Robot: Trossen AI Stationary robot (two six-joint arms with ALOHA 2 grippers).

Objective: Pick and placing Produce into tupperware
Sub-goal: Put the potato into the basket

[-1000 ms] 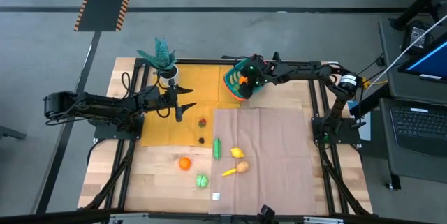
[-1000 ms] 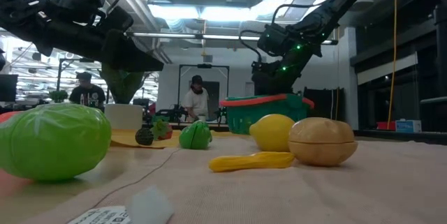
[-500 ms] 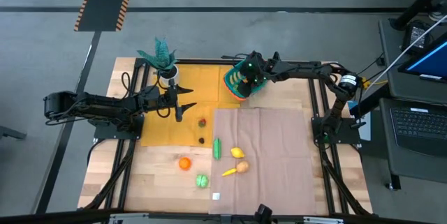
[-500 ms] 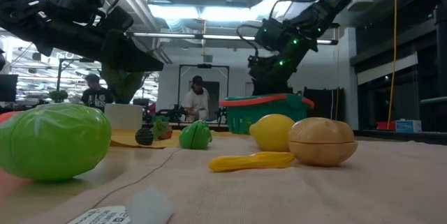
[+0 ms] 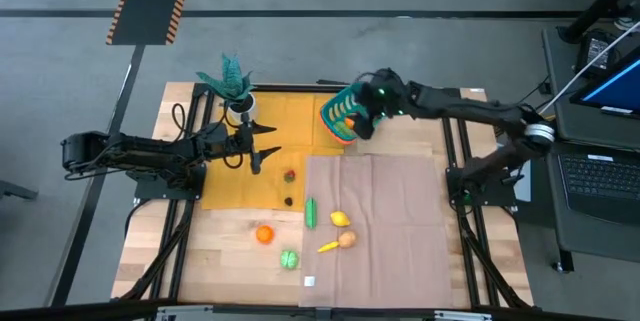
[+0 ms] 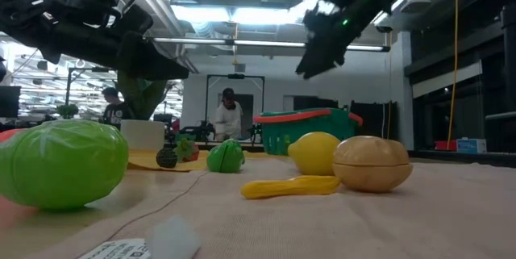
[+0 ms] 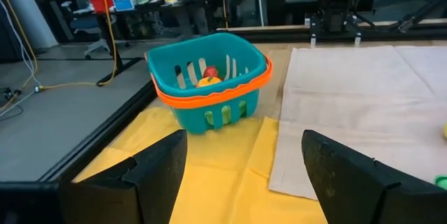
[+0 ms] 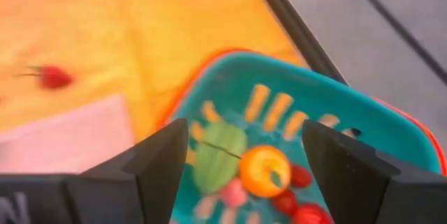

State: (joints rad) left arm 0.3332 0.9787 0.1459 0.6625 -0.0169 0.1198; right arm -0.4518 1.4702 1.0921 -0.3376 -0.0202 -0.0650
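Tupperware just below open right hand.

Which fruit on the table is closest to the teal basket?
The small red fruit on the yellow cloth; every other loose piece lies farther from the teal basket.

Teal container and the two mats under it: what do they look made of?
Teal container: likely moulded plastic, smooth, slightly glossy, slotted walls, orange rim. Yellow mat: probably thin cloth or felt, matte. Beige mat: looks like woven fabric, with visible folds and creases.
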